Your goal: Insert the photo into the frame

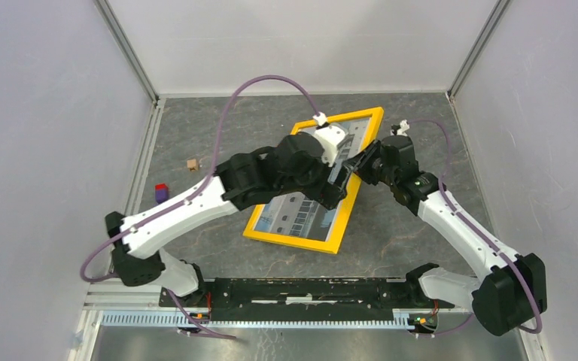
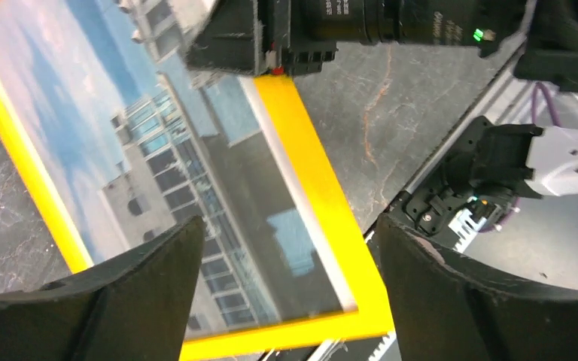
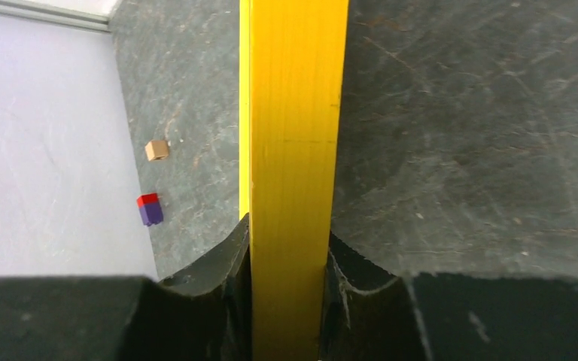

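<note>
Though both arms crowd over it in the top view, the frame [image 1: 290,241] is plain enough: a thin rectangle of orange-yellow wood held aslant above the middle of the dark, veined table [image 1: 421,128]. The photo [image 1: 301,214] shows inside its border. The left arm [image 1: 196,203] reaches across the upper half and the right arm [image 1: 459,226] comes in at the frame's right rail. A small wooden cube [image 1: 192,164] and a red-and-purple block [image 1: 161,192] sit well apart by the left wall.

In the left wrist view the left gripper [image 2: 286,256] hangs above the print with its fingers spread wide and nothing between them. The pale, many-windowed building and blue sky fill the border. A dark grey area is printed beside the building (whether under a clear cover, I cannot tell).

In the right wrist view the right gripper [image 3: 286,248] has its two black fingers pressed to either side of the yellow rail, so it is clamped on the frame. That edge is lifted off the table.

The frame looks light and stiff, with smooth square-edged rails, and a pinch across one rail seems the sound hold. The print is probably thin, limp and easily creased, so it is best nudged flat, not pinched.
</note>
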{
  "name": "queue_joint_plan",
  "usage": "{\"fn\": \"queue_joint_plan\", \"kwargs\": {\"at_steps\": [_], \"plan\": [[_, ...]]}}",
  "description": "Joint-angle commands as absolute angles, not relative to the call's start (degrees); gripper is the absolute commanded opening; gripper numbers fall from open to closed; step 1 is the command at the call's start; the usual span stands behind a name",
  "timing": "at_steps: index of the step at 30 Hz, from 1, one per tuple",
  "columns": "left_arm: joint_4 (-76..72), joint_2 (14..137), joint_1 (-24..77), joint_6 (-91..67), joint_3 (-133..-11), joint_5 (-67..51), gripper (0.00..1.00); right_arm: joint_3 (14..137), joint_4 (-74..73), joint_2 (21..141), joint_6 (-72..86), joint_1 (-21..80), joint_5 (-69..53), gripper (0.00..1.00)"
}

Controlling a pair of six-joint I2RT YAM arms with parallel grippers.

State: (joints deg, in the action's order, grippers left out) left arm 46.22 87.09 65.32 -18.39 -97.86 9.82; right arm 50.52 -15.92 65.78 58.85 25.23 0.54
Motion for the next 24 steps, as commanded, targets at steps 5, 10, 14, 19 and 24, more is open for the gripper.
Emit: {"fn": "queue_joint_plan", "kwargs": {"at_steps": [5, 10, 14, 19, 24], "plan": [[48.02, 72.82, 58.59, -16.61, -94.69, 8.61, 0.97, 39.03, -10.57, 64.34, 33.14, 11.24, -9.54, 0.0], [52.22, 73.81, 50.73, -11.09, -100.08, 4.73, 1.0, 34.46, -11.46, 68.98, 20.02, -2.32, -18.92, 0.0], [49.97, 75.85, 48.74, -8.26, -99.7, 4.83, 1.0, 30.19, -8.58, 71.64, 17.91, -11.32, -22.29, 0.0], [43.94, 76.19, 45.14, -9.65, -94.1, 1.7, 1.0, 34.46, -12.63, 76.73, 11.55, -16.12, -21.07, 0.0], [32.91, 71.21, 34.26, -16.85, -80.2, -16.56, 0.98, 41.78, -18.13, 79.81, 7.19, -19.63, -9.37, 0.0]]}}
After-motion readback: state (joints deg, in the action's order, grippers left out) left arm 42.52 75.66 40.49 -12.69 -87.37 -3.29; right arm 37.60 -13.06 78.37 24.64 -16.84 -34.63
